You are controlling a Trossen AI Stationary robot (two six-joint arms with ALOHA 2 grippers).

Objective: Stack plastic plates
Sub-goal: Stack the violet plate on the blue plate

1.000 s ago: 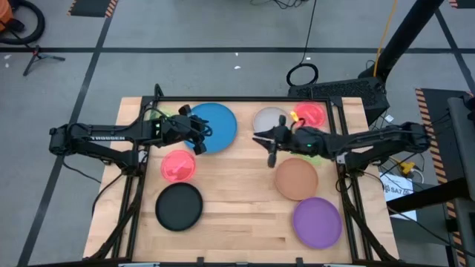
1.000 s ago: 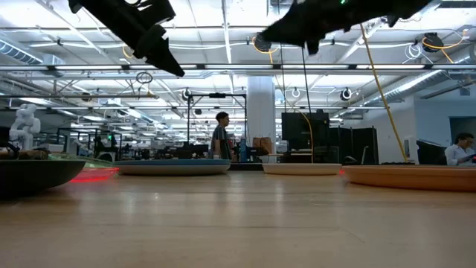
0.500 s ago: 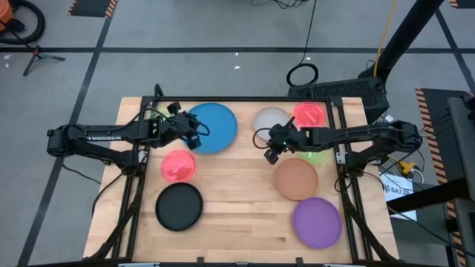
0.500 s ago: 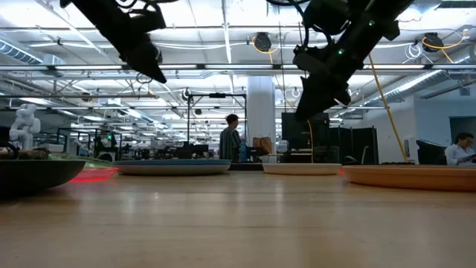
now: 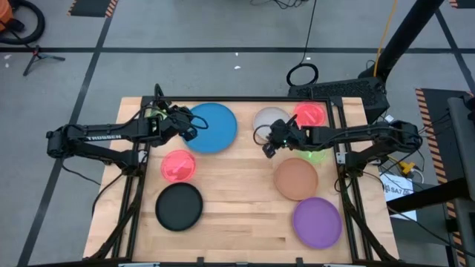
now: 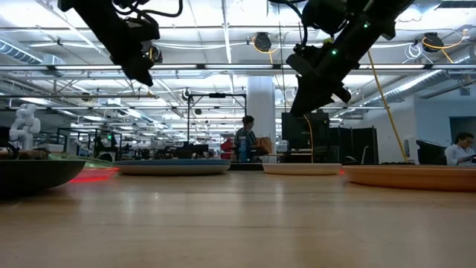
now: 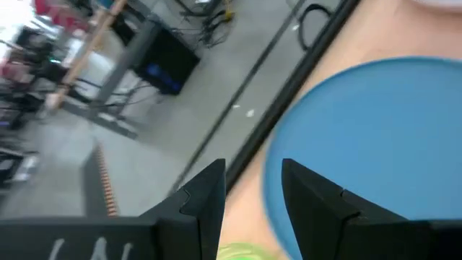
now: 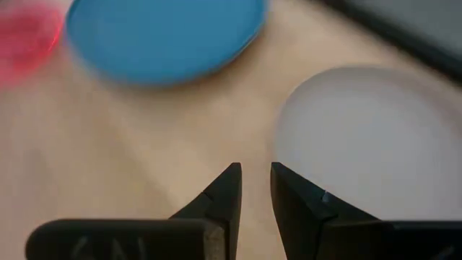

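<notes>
Several round plates lie flat and apart on the wooden table: blue plate [image 5: 215,127], grey plate [image 5: 269,119], two pink plates [image 5: 178,165] [image 5: 309,114], black plate [image 5: 179,205], tan plate [image 5: 296,179], purple plate [image 5: 317,221]. A green plate [image 5: 154,114] lies under my left arm, and another green one [image 5: 318,156] peeks out under my right arm. My left gripper [image 5: 190,124] [image 7: 253,180] hovers open over the blue plate's left edge. My right gripper [image 5: 267,148] [image 8: 254,177] hangs above the table beside the grey plate's [image 8: 368,137] near-left rim, open by a narrow gap.
Bare wood stretches across the table's middle [image 5: 237,185] and near edge. A dark frame [image 5: 245,99] borders the far edge. In the low view both arms hang well above the tabletop [image 6: 238,223], and people stand in the room beyond.
My left gripper has drawn back from the near-left side of the blue plate toward the table's far left. My right gripper has tipped from level to pointing downward and dropped lower, staying by the grey plate's near rim. No plate has moved.
</notes>
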